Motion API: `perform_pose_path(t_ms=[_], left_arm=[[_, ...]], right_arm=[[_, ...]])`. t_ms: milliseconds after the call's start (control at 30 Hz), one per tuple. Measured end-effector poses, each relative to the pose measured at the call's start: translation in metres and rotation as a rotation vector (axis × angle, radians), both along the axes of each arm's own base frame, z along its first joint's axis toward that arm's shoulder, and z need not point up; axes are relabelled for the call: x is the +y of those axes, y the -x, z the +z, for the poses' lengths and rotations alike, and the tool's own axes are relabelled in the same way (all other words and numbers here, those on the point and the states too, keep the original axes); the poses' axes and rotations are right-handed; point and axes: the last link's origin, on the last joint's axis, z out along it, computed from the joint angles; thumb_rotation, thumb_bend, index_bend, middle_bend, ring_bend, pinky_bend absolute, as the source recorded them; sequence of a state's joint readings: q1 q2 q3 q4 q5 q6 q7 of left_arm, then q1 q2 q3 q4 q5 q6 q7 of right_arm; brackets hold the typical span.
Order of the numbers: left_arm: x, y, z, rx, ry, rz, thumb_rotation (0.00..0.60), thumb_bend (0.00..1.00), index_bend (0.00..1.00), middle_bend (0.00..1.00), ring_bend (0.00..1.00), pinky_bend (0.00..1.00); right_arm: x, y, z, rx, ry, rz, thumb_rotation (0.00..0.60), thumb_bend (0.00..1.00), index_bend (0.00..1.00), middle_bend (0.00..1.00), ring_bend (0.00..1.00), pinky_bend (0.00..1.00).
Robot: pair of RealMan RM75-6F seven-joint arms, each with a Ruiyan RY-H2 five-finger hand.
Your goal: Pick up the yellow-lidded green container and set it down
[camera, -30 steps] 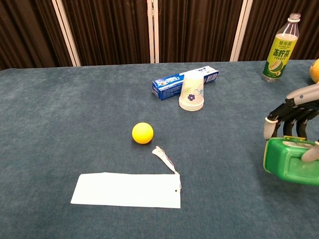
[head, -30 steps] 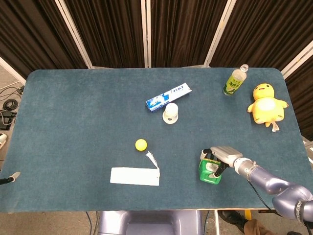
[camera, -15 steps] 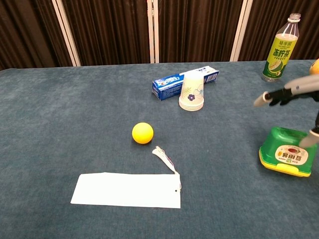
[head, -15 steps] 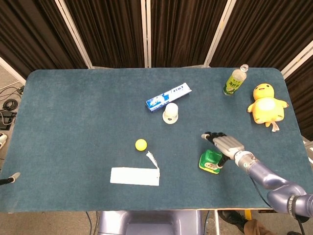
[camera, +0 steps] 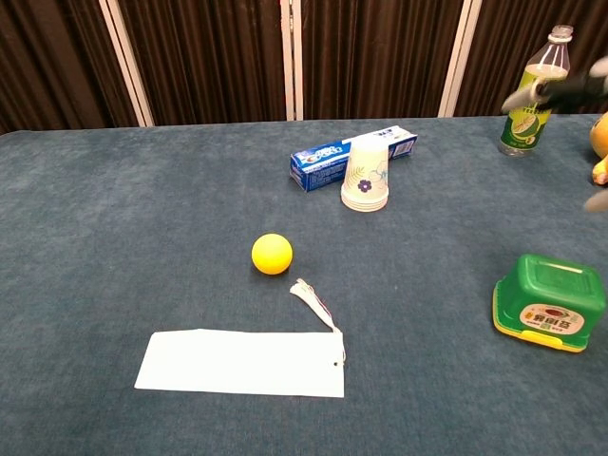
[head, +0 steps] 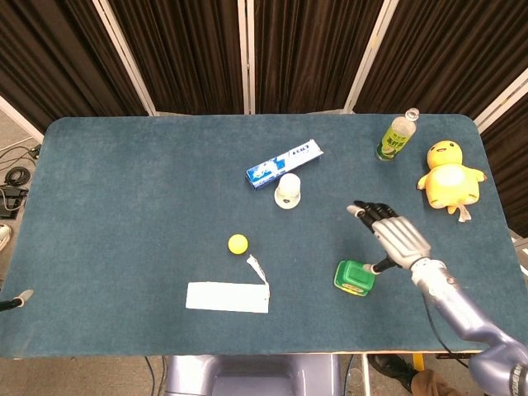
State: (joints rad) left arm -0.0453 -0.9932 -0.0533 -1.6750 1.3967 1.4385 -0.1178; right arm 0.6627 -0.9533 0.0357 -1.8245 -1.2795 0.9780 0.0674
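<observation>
Right robot hand raised above the worktop, fingers spread, holding nothing. Hovering just beyond the green container, not touching. Container resting lid-down near the worktop's front edge, toward the right corner, yellow lid against the surface. Left robot hand just in sight at the left edge of the head view.

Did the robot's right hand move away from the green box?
Yes. The right hand has lifted off the green container and now hangs open above it, nearer the bottle in the chest view.
</observation>
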Motion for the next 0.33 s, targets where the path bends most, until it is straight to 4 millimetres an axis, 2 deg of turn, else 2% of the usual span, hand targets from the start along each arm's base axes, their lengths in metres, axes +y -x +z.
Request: perform_pose_path(t_ms=[133,233,333], left_arm=[[-0.002,-0.003,0.000,-0.002,-0.003,-0.022,0.600,0.00,0.00,0.00,0.00,0.00],[-0.004,-0.006,0.000,-0.005,-0.003,-0.042,0.600,0.00,0.00,0.00,0.00,0.00],[-0.006,-0.008,-0.001,-0.008,-0.003,-0.055,0.600,0.00,0.00,0.00,0.00,0.00]], right_arm=[[0.011,0.019,0.021,-0.011,0.189,0.086,0.600,0.00,0.00,0.00,0.00,0.00],[0.029,0.041,0.034,-0.011,0.322,0.128,0.600,0.00,0.00,0.00,0.00,0.00],[0.056,0.068,0.040,0.006,0.406,0.131,0.600,0.00,0.00,0.00,0.00,0.00]])
